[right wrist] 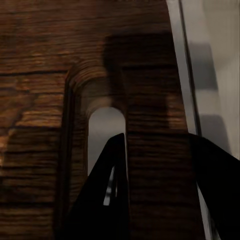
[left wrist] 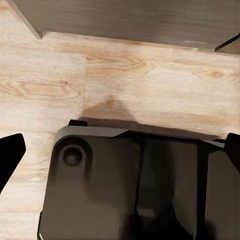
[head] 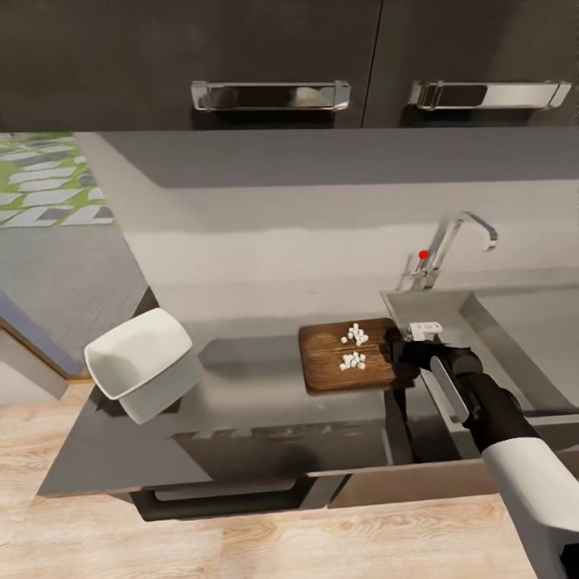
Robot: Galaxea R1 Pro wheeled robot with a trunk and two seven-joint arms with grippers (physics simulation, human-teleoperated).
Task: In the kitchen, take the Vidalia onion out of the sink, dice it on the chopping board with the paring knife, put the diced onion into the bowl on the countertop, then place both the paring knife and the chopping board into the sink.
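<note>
Right claw [right wrist: 150, 165] grips the board [head: 346, 358] at its handle end, one finger through the slot, fingers closed on the wood. Board lies on the bench [head: 241, 402], reaching away from the claw toward the bowl [head: 141, 362]; onion cubes [head: 354, 347] just ahead. Left claw's opening: wide.

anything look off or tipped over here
No: the bowl sits upright at the far left end of the countertop. The diced onion is on the chopping board, whose handle end the right claw grips.
</note>
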